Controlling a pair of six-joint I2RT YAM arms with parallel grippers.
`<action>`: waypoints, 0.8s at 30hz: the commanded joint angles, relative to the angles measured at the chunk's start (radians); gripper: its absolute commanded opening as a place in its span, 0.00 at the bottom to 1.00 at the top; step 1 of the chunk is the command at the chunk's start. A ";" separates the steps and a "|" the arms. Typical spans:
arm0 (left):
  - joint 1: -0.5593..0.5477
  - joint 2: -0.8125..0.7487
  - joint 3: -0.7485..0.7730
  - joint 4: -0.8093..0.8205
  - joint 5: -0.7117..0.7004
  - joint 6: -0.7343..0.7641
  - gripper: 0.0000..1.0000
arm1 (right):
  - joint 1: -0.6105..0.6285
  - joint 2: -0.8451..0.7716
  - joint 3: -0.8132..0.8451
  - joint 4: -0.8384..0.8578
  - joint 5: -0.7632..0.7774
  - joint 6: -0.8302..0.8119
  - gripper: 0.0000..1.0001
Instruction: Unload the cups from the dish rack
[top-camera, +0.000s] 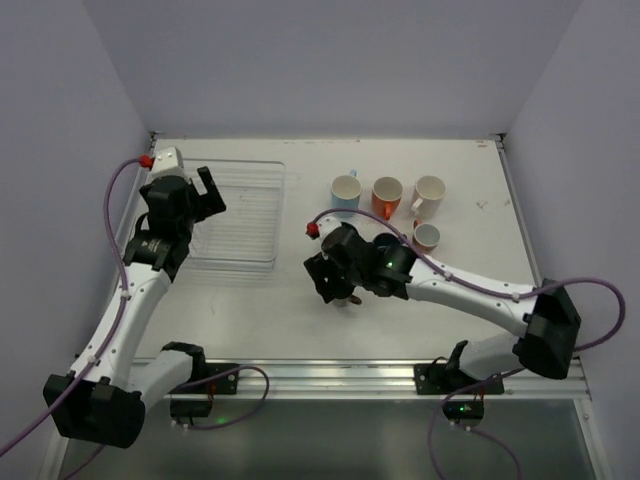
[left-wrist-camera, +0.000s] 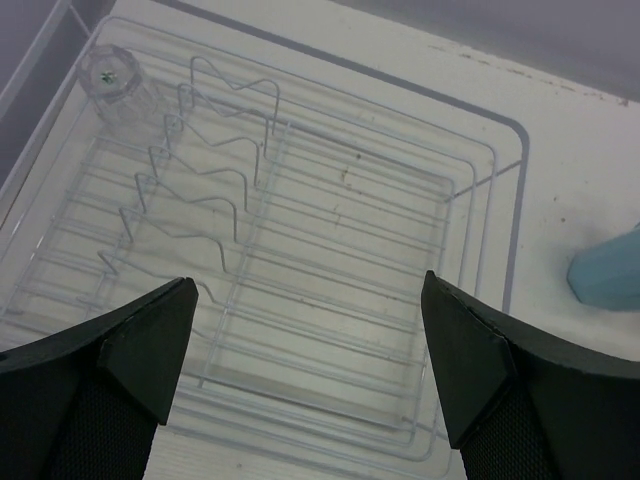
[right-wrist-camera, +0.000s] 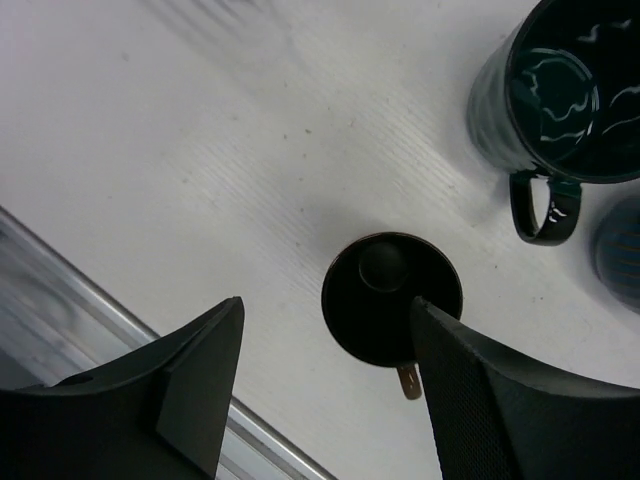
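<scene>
Right wrist — brown cup (right-wrist-camera: 390, 298) beyond open fingers (right-wrist-camera: 195, 385).

Soft, even light is falling from above on the white table (top-camera: 250, 320), leaving only faint, blurred shadows near its middle. In the left wrist view the see-through wire-rimmed dish rack (left-wrist-camera: 330, 250) is catching thin pale glints, and the light blue cup (left-wrist-camera: 608, 272) beside its right edge is showing blurred. In the right wrist view wavy white reflections are gleaming inside the glossy dark teal mug (right-wrist-camera: 555, 95), the small dark brown cup (right-wrist-camera: 385, 300) is losing its detail to darkness, and the metal rail (right-wrist-camera: 60, 300) along the table's edge is lying out of focus.
</scene>
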 joint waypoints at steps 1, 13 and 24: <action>0.077 0.061 0.069 0.086 -0.018 -0.067 1.00 | 0.004 -0.151 -0.021 0.037 -0.029 -0.022 0.70; 0.367 0.442 0.156 0.367 0.008 -0.123 0.99 | 0.004 -0.435 -0.202 0.238 -0.107 0.013 0.61; 0.444 0.710 0.248 0.513 0.060 -0.115 0.93 | 0.004 -0.535 -0.312 0.384 -0.083 0.028 0.56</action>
